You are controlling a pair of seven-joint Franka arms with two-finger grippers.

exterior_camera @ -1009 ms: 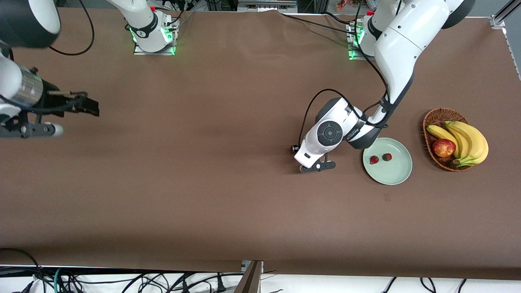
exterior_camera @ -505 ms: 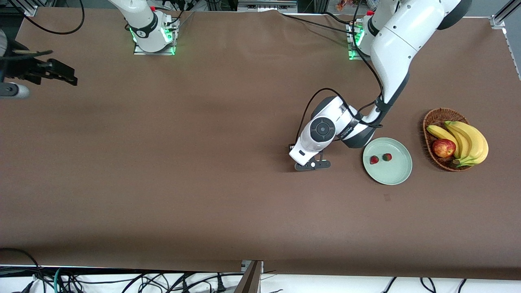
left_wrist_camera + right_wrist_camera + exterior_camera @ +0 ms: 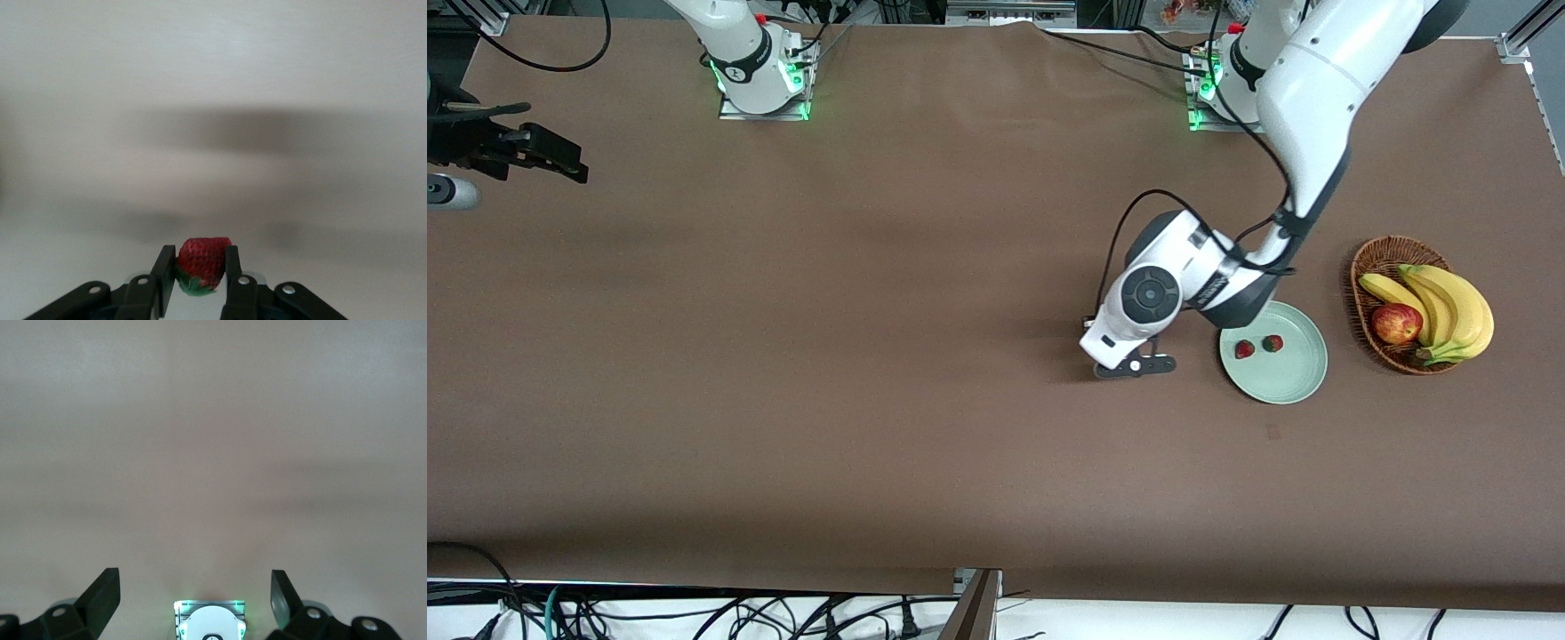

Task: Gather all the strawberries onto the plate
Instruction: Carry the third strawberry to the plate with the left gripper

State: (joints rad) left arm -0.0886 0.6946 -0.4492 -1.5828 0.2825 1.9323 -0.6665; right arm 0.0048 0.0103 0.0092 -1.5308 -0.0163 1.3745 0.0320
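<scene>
Left gripper (image 3: 195,273) clamped on third strawberry (image 3: 200,263), low over bare table right of frame centre. Plate (image 3: 1294,378) just to picture-right, already holding two strawberries (image 3: 1244,349). Right gripper (image 3: 193,590) wide open, empty, waiting at upper left edge.

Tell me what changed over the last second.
The left gripper closed on the third strawberry and shifted toward the plate. The right gripper, open, pulled away to its table end. The two strawberries on the plate and the basket stayed put.
</scene>
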